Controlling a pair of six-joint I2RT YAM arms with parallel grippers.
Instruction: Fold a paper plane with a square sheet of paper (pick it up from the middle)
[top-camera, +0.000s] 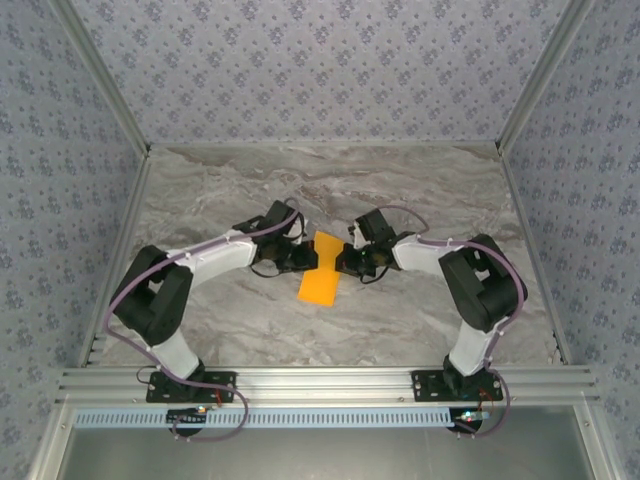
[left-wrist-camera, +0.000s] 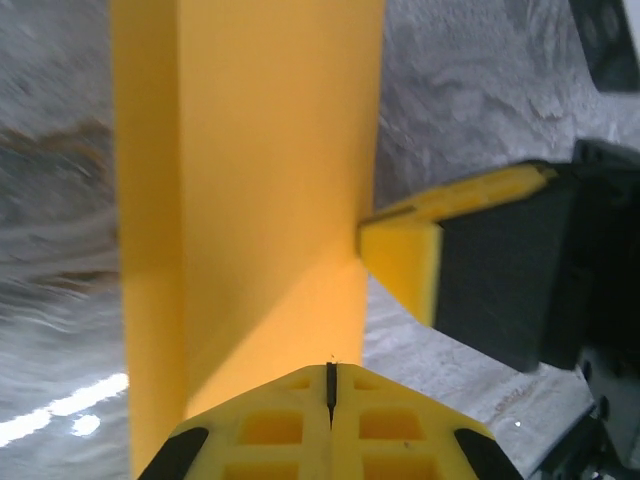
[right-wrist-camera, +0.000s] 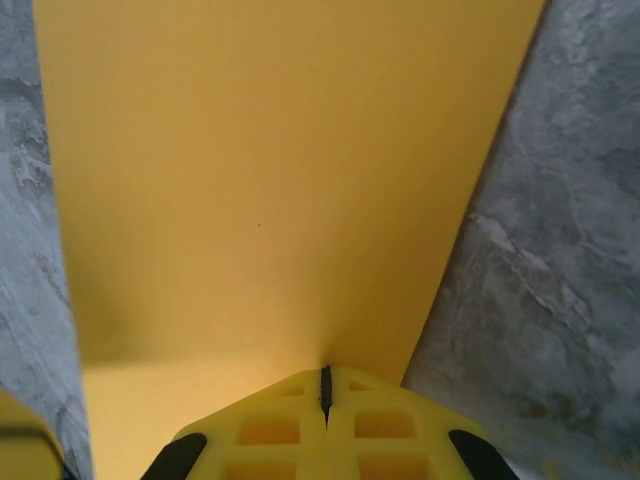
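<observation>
The square sheet of paper (top-camera: 320, 285) was plain bright orange, bent along a lengthwise crease, at the middle of the marble table (top-camera: 250, 190). The left gripper (top-camera: 306, 258) and right gripper (top-camera: 338, 262) were at its middle, jaws closed tight.

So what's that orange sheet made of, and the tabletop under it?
The orange sheet looks like thin matte paper: it bends along a sharp crease. The tabletop looks like grey-veined marble, possibly a printed laminate; it gives a faint sheen.
</observation>
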